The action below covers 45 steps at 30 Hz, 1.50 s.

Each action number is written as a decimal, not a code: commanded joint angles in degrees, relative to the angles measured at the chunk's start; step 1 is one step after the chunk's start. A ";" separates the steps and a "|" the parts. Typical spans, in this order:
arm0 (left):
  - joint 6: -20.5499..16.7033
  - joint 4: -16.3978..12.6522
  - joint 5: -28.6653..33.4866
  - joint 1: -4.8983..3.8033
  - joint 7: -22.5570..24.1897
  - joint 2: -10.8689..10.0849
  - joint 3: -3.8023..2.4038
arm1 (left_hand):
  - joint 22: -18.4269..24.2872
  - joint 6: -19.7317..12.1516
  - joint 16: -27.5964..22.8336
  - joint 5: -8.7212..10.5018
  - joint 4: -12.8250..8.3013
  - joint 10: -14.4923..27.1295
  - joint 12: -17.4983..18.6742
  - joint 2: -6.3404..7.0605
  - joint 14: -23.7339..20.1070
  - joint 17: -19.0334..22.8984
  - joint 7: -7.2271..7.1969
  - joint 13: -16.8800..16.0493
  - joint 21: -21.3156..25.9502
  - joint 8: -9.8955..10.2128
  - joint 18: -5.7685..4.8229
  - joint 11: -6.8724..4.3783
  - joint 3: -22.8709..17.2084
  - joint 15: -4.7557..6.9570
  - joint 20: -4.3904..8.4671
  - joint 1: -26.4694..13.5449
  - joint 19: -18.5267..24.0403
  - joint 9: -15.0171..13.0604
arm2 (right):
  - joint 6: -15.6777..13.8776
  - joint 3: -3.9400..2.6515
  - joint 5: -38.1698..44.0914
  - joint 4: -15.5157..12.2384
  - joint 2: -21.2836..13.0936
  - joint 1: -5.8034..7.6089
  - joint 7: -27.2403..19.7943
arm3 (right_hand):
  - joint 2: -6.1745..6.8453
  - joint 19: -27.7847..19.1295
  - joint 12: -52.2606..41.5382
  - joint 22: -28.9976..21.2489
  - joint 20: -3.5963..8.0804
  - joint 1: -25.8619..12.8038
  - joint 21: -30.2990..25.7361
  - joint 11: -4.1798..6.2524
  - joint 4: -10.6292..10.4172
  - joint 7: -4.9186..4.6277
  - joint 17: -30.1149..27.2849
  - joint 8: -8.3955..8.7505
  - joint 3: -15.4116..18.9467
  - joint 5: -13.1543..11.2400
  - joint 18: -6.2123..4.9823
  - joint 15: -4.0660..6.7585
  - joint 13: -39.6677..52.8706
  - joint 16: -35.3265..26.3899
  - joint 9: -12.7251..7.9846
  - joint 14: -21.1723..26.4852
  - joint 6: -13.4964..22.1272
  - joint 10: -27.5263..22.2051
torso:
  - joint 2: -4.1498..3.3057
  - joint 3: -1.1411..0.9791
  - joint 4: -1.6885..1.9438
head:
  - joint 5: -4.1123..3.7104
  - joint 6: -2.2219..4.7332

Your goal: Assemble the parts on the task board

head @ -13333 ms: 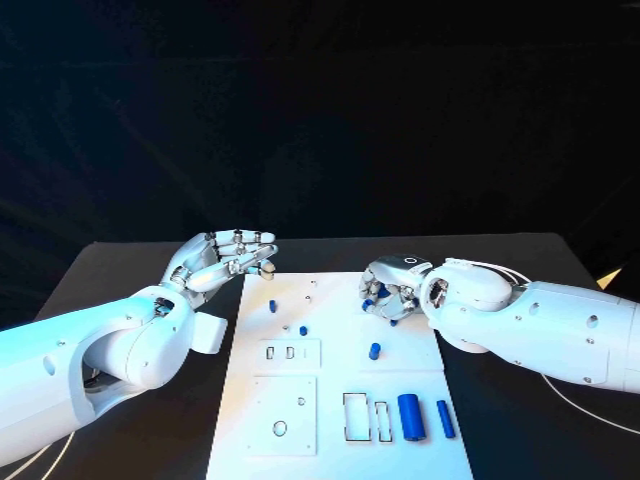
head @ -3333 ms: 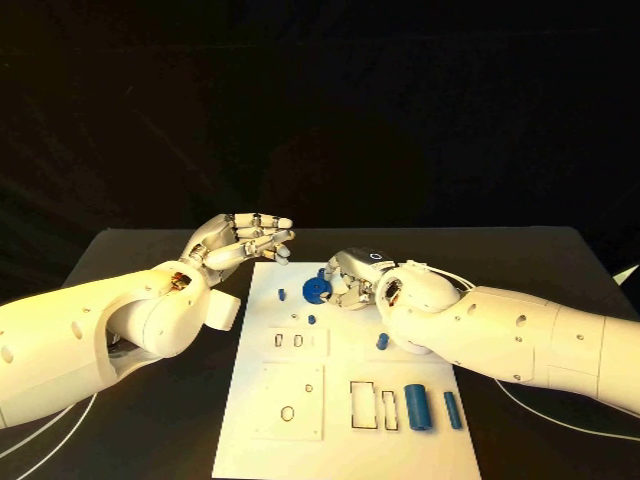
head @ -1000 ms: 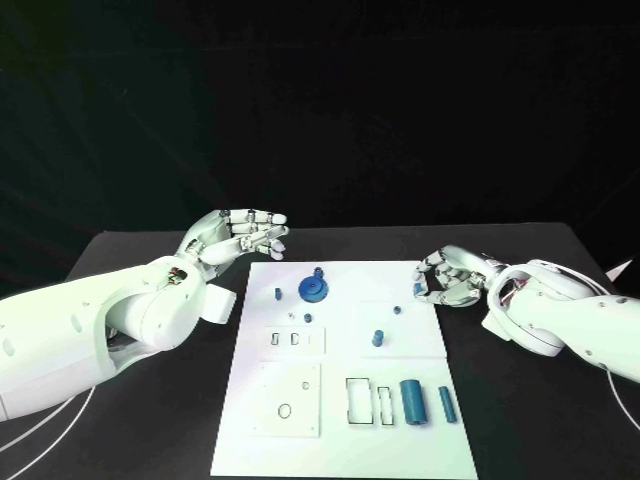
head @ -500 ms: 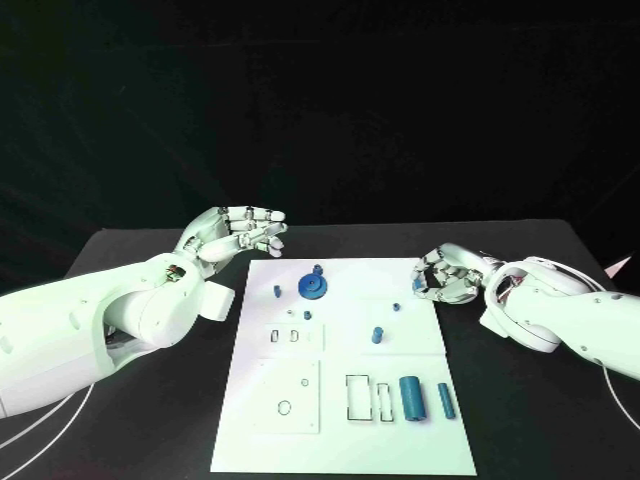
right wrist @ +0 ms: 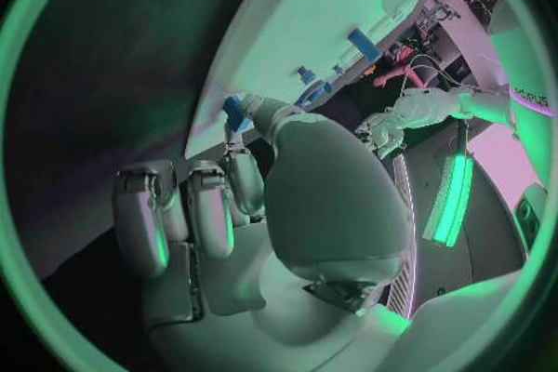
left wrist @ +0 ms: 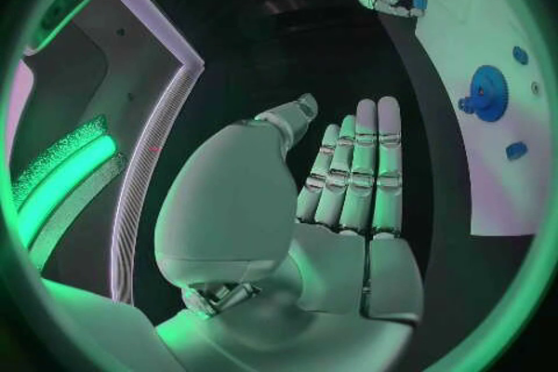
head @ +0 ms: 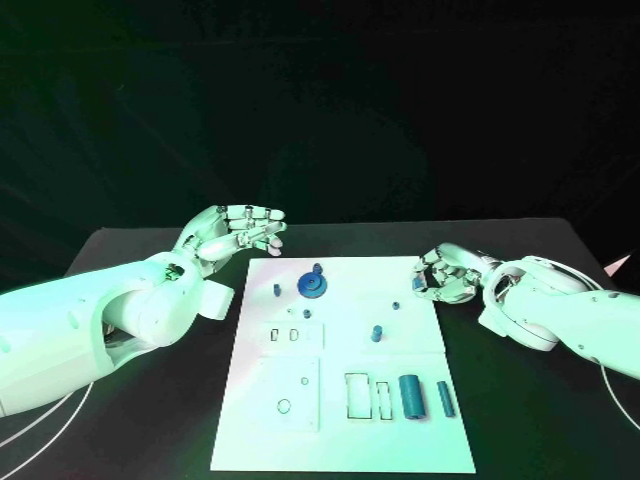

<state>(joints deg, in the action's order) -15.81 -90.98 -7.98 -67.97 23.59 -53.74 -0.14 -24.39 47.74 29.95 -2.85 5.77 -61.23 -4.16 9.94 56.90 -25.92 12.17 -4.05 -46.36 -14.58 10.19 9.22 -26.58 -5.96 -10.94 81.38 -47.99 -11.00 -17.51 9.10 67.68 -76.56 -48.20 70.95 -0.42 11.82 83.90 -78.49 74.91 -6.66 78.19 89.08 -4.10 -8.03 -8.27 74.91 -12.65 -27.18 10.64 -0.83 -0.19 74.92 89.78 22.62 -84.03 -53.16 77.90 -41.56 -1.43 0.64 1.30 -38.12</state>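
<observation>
The white task board (head: 407,350) lies in the middle of the table. A blue gear (head: 313,286) sits on its far part, with small blue pegs (head: 277,291) around it and another peg (head: 378,333) mid-board. My right hand (head: 450,272) hovers at the board's far right edge and pinches a small blue part (right wrist: 236,112) between thumb and a finger; that small blue part (left wrist: 417,3) shows at its fingertips from across the board. My left hand (head: 241,232) is raised beside the far left corner, fingers straight, holding nothing.
A thick blue cylinder (head: 410,397) and a slimmer one (head: 444,398) lie on the board's near right, beside two rectangular slots (head: 356,395). An oval hole (head: 284,405) is at the near left. Black table (head: 133,280) surrounds the board.
Since 3.3 s ago my right hand has left the gear on the board and drawn back to the right edge. Over the last second both hands have barely moved.
</observation>
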 commanded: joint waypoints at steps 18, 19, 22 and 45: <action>1.01 -0.03 -0.17 -0.06 0.38 -0.06 -0.04 | -0.09 -0.01 0.19 -0.08 0.07 0.21 0.17 -0.16 -0.40 -0.08 0.95 -0.04 -0.29 0.39 0.19 0.27 -0.31 0.17 -0.15 -0.08 0.51 -0.01 | -4.25 -0.04 0.90 -1.79 0.03 0.01 0.58 | -2.99 6.10 -0.18 15.09 1.63 -0.97 0.92 1.66 0.97 1.40 14.32 -4.59 -1.93 0.79 0.83 1.50 2.03 -0.11 2.02 -5.77 -2.80 0.50 | 0.11 -0.02 -0.10 | 0.24 -0.11; 1.01 -0.02 -0.17 -0.06 0.38 -0.06 -0.04 | -0.09 -0.01 0.19 -0.08 0.07 0.21 0.17 -0.16 -0.40 -0.08 0.95 -0.04 -0.29 0.39 0.19 0.27 -0.31 0.17 -0.15 -0.08 0.51 -0.01 | -4.48 -0.07 1.00 -2.12 -0.02 0.11 1.07 | -3.07 6.10 -0.16 15.09 1.64 -1.03 0.92 1.66 0.98 1.40 14.28 -4.68 -1.99 0.95 0.83 1.50 2.01 -0.13 2.06 -5.76 -2.73 0.49 | 0.14 -0.01 -0.10 | 0.23 -0.11; 1.03 0.05 -0.17 -0.06 0.35 -0.03 -0.03 | -0.09 -0.01 0.19 -0.08 0.07 0.21 0.17 -0.16 -0.40 -0.08 0.95 -0.04 -0.29 0.39 0.19 0.27 -0.31 0.17 -0.15 -0.08 0.51 -0.01 | -5.23 -0.14 1.60 -3.73 -0.21 0.83 3.21 | -3.28 6.10 0.02 15.09 1.67 -1.05 0.92 1.67 1.04 1.38 14.23 -4.80 -2.16 1.15 0.83 1.52 1.83 -0.15 2.13 -5.75 -2.57 0.34 | 0.18 0.07 -0.06 | 0.22 -0.08; 1.07 2.38 -0.08 -0.06 0.13 1.35 0.00 | -0.09 -0.01 0.19 -0.08 0.07 0.21 0.17 -0.16 -0.40 -0.08 0.95 -0.04 -0.29 0.39 0.19 0.27 -0.31 0.17 -0.15 -0.08 0.51 -0.01 | -8.42 0.09 11.14 -17.72 11.30 1.29 18.07 | -3.70 6.10 1.20 15.09 1.51 -1.49 0.92 1.21 1.76 0.76 13.28 -5.43 -3.16 3.03 0.83 1.20 0.76 -0.58 2.48 -5.50 -1.07 -0.54 | 0.80 0.41 0.20 | 0.77 -0.91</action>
<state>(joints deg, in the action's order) -15.67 -88.60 -8.02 -67.97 23.48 -52.58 -0.11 -24.41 47.74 29.94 -2.85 5.77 -61.24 -4.16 9.94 56.91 -25.94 12.17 -4.05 -46.33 -14.58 10.18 9.22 -26.58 -5.96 -11.15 81.38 -47.80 -11.00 -25.10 9.12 74.97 -94.33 -37.50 72.51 14.75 8.42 84.01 -77.59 74.94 -5.53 77.05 89.75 -2.67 -6.16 -7.59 74.94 -16.23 -29.98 13.32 -0.82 0.94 74.94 89.56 23.77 -83.93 -54.41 77.67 -40.78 -1.08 0.75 2.19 -38.97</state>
